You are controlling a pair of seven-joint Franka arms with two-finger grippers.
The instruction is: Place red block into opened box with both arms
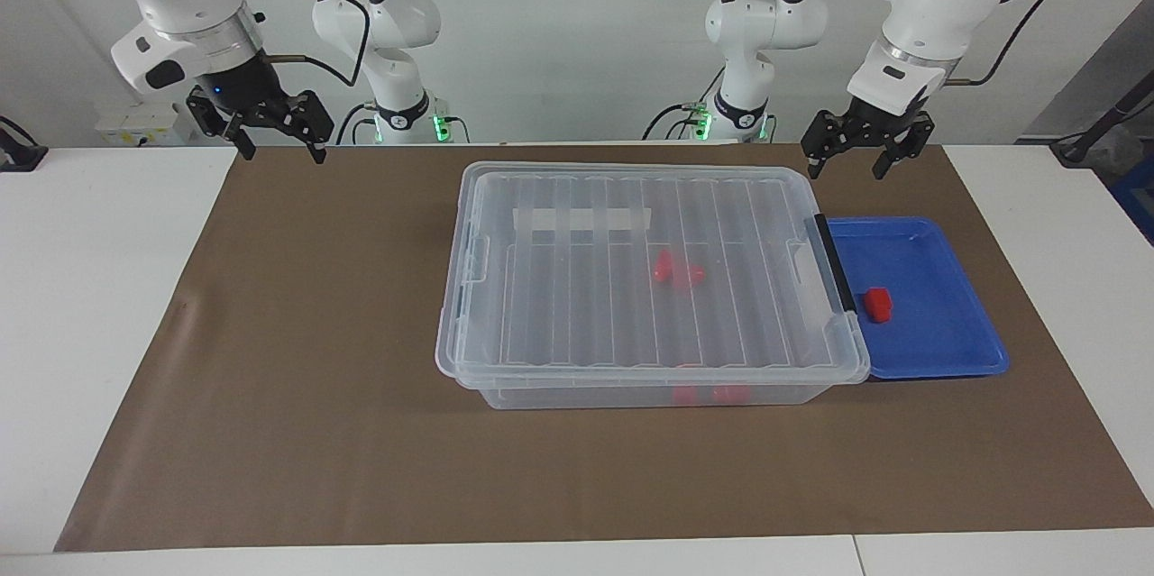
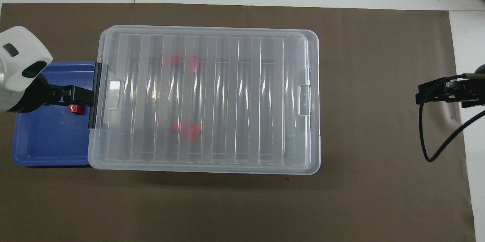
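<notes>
A: Grippers? 
B: Left gripper (image 1: 857, 159), upper right of the facing view, was spread apart, empty, touching nothing; right gripper (image 1: 273, 141), upper left, likewise.

A: Block?
B: Red block (image 1: 878, 305), small and bevelled, lay in the blue tray (image 1: 938, 351) beside the lidded clear box (image 1: 550, 315).

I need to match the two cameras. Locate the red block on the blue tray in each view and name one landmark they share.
Facing view: the red block lies on the blue tray, at the picture's right, beside the box.
Overhead view: the red block is at the picture's left, partly covered by the raised left gripper.
Shared landmark: the box's black latch bar, next to the tray.
</notes>
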